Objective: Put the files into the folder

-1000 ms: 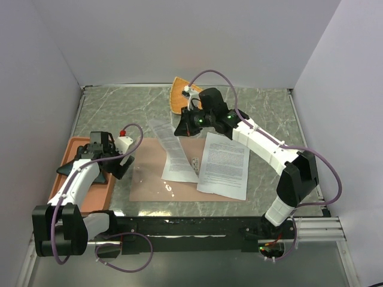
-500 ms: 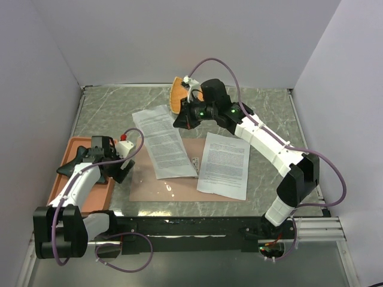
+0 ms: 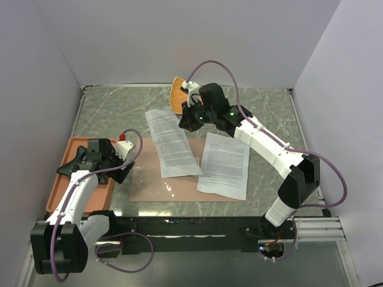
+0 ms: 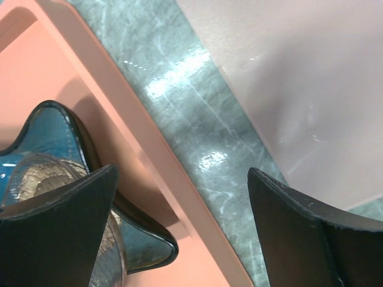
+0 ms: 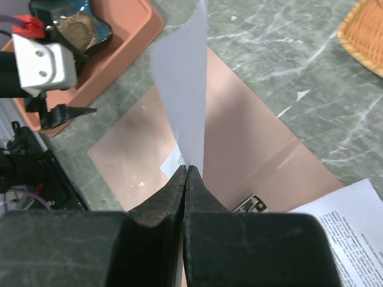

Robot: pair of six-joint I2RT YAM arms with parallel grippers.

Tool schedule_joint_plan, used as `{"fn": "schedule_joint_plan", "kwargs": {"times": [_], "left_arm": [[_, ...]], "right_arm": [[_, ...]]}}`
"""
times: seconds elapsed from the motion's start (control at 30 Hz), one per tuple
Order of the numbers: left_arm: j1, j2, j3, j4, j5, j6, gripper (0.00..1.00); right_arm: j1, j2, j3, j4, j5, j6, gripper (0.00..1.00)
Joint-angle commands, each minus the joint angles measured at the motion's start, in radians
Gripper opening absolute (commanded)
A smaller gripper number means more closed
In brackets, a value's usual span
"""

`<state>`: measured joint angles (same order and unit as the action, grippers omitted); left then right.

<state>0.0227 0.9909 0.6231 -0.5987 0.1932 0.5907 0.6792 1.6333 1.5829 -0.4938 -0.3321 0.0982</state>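
Top view: the right arm reaches across the grey-green marbled bench (image 3: 108, 113) with its tool (image 3: 187, 121) at the far right edge of one white printed paper sheet (image 3: 170, 143). In the right wrist view the tool (image 5: 187, 173) is pressed closed on that sheet (image 5: 182, 78), both fingers (image 5: 161, 203) flat against its edge with no gap between them, and the sheet rises edge-on from the grip. From above the held sheet lies at a slant. Its near part is over the left half of the flat reddish-brown card folder (image 3: 158, 188), and its far part reaches past the folder's far edge, over the bench. Contact between the sheet's near end and the folder cannot be told. A small metal clip (image 5: 251, 205) shows on the open folder (image 5: 239, 137), beside the second white printed sheet (image 3: 224, 164), which lies flat on the folder's right half and overhangs its right edge. The left tool (image 3: 115, 170) hangs above the right rim of the salmon-orange rimmed tray (image 3: 63, 188). In the left wrist view its jaws stand wide apart (image 4: 179, 173) and grip nothing; the tray rim (image 4: 137, 143) and bench are seen between them. A glossy blue star-shaped dish (image 4: 42, 134) sits in the tray. An orange woven fan-shaped dish (image 3: 176, 95) stands at the far side of the bench, behind the right tool.
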Motion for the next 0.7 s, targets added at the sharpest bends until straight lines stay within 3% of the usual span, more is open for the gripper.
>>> {"fn": "schedule_joint_plan", "kwargs": {"times": [0.0,0.27,0.67], "left_arm": [[0.003,-0.026,0.021,-0.01,0.071,0.017,0.96],[0.003,-0.02,0.033,0.007,0.106,-0.012,0.96],[0.002,-0.031,0.026,0.039,0.109,-0.035,0.96]], "right_arm": [[0.006,-0.07,0.0,0.054,0.05,-0.022,0.0],[0.013,-0.059,0.063,0.028,0.028,-0.032,0.0],[0.12,-0.013,0.071,0.003,0.015,-0.012,0.0]]}}
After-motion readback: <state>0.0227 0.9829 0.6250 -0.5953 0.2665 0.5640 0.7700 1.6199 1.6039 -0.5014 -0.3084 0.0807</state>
